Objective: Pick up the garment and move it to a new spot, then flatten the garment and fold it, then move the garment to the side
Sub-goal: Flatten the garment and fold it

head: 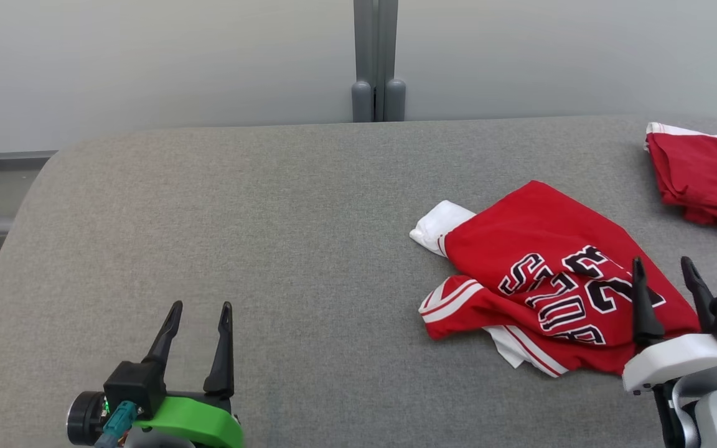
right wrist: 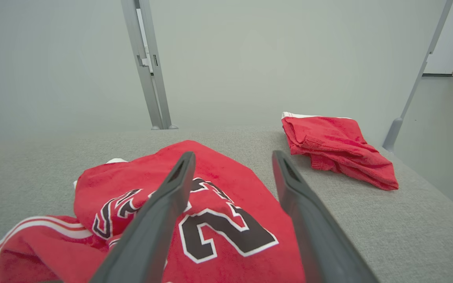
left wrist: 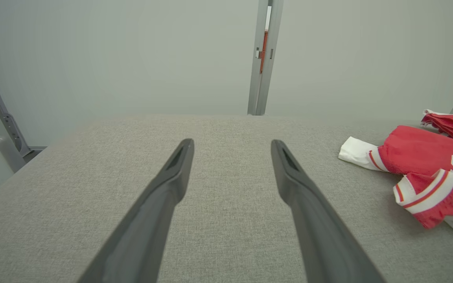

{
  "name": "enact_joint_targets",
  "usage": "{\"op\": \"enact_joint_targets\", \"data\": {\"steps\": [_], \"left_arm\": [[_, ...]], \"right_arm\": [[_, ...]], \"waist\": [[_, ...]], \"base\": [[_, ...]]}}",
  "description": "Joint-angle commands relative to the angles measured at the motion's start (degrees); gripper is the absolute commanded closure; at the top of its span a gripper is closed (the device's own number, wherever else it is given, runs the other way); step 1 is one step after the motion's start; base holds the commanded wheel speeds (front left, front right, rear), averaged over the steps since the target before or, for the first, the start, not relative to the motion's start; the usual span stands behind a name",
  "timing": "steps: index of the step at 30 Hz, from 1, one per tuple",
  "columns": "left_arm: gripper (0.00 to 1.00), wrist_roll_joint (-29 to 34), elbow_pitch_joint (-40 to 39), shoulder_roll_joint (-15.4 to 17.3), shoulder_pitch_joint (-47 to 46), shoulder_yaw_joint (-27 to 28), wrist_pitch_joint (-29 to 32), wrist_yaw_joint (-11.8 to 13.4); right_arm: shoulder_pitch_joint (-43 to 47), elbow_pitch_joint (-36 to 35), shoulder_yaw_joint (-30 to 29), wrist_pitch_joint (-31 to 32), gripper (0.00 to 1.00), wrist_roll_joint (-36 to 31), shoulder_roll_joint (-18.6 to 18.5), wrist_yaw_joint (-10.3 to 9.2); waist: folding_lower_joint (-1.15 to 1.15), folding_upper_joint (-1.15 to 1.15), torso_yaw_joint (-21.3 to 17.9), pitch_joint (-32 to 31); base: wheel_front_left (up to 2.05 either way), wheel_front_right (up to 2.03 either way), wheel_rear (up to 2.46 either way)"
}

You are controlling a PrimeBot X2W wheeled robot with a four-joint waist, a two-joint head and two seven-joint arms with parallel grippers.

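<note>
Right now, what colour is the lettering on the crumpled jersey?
Black with white outlines, on the red jersey; clearest in the right wrist view.

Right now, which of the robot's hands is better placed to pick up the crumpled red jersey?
Probably the right. The right hand hangs open over the edge of the jersey; the left hand is open above bare table, well away from it.

Crumpled red jersey [head: 551, 274] lies by the spread right gripper [head: 662, 264]
</note>
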Motion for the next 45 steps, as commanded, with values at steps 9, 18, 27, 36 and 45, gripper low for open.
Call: {"op": "enact_joint_targets", "data": {"steps": [9, 18, 27, 36, 45], "left_arm": [[0.00, 0.45, 2.14, -0.49, -2.09, -2.75, 0.00, -0.81], [0.00, 0.15, 7.45, -0.73, -10.72, -12.89, -0.01, -1.43], [0.00, -4.46, 16.69, -1.00, -21.44, -23.05, 0.10, -1.52], [0.00, -9.42, 27.78, -1.03, -28.16, -34.14, 0.47, -1.51], [0.00, -15.85, 38.25, -1.08, -32.89, -40.61, 0.66, -1.52]], "right_arm": [[2.84, -6.41, 6.23, -0.15, 0.00, 0.31, 2.94, -0.11], [1.08, -7.73, 7.69, -0.14, 0.00, 0.47, 2.86, -0.11], [-0.55, -8.00, 8.17, -0.15, 0.00, 0.20, 3.65, -0.11], [-1.47, -8.42, 7.62, -0.14, 0.00, 0.23, 4.18, -0.11], [-2.69, -8.43, 7.79, -0.14, 0.00, 0.00, 4.70, -0.11]], "waist": [[0.00, 0.00, -2.42, 1.06], [0.00, 0.00, -6.38, 3.57], [0.00, 0.00, -11.68, 6.48], [0.00, 0.00, -14.85, 9.34], [0.00, 0.00, -16.16, 11.52]], "base": [[0.00, 0.00, 0.00], [0.00, 0.00, 0.00], [0.00, 0.00, 0.00], [0.00, 0.00, 0.00], [0.00, 0.00, 0.00]]}}
